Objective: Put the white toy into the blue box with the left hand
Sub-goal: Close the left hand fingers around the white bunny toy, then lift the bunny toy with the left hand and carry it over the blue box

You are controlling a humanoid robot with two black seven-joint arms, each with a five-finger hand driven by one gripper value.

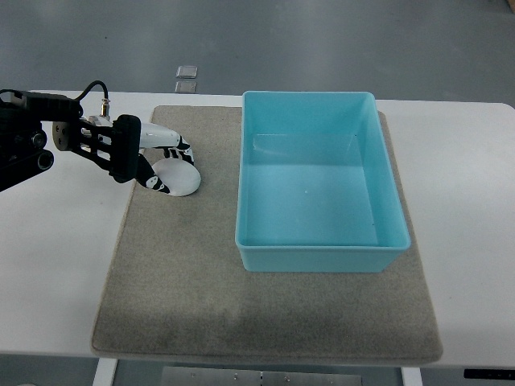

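Leftward, robot hand [165, 165] around white toy [179, 177]

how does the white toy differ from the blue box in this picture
The white toy is small, rounded and white; the blue box is large, rectangular and light blue. The toy has the left hand closed around it; nothing touches the box. The box is open-topped with nothing inside. Both rest on the grey mat.
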